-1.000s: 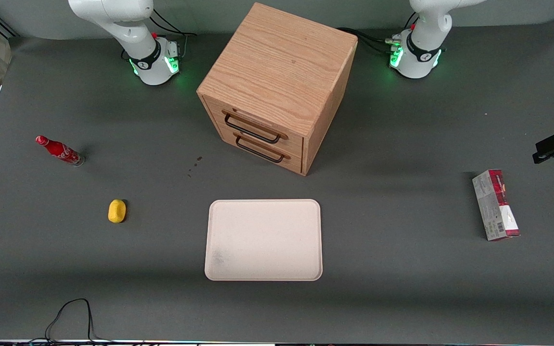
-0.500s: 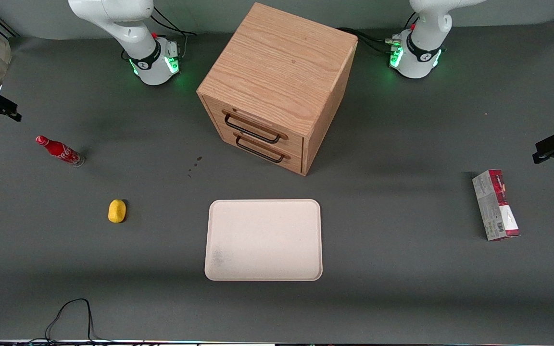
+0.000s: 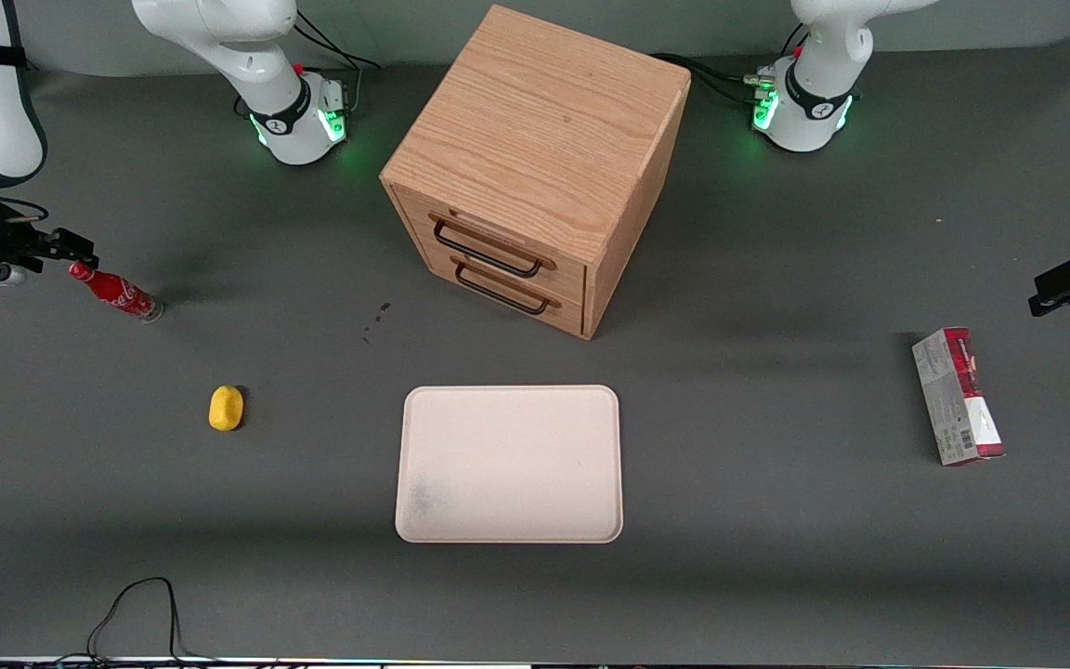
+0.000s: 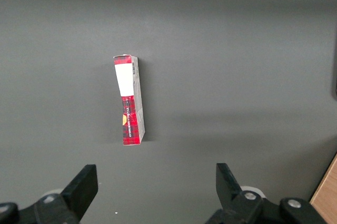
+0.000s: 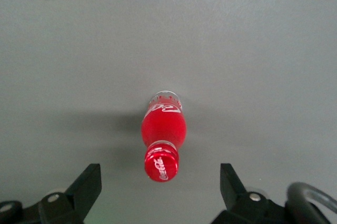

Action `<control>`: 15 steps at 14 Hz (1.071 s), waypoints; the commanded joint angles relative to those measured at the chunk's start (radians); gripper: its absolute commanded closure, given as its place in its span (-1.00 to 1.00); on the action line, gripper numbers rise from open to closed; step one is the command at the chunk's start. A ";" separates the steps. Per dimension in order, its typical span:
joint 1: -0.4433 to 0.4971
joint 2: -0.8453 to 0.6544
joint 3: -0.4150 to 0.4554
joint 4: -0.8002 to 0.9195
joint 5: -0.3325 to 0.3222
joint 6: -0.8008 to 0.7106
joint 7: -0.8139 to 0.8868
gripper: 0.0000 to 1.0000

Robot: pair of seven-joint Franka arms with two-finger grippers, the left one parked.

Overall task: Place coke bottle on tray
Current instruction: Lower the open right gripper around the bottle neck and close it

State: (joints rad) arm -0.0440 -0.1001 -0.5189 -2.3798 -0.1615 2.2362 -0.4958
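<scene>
1. A dark grey table [image 3: 776, 576] carries everything; a black cable [image 3: 140, 609] lies at its edge nearest the front camera.
2. At the working arm's end, the gripper [image 5: 160, 187] hangs above the upright coke bottle [image 3: 115, 292], its fingers [image 5: 87, 182] spread wide, clear of it.
3. A yellow lemon [image 3: 226, 408] lies nearer the front camera than the bottle.
4. The tray [image 3: 509, 463] lies in front of the wooden drawer cabinet [image 3: 535, 167], well apart from the bottle.
5. A red-and-grey carton [image 3: 957, 396] lies toward the parked arm's end.
</scene>
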 commanded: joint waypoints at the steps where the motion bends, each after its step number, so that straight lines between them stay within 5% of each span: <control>1: 0.012 0.026 -0.016 0.001 0.028 0.023 -0.044 -1.00; 11: 0.012 0.060 -0.016 -0.010 0.028 0.072 -0.046 -1.00; 15: 0.012 0.060 -0.016 -0.010 0.055 0.063 -0.067 -0.70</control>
State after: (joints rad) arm -0.0440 -0.0404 -0.5207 -2.3856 -0.1496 2.2937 -0.5171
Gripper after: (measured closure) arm 0.070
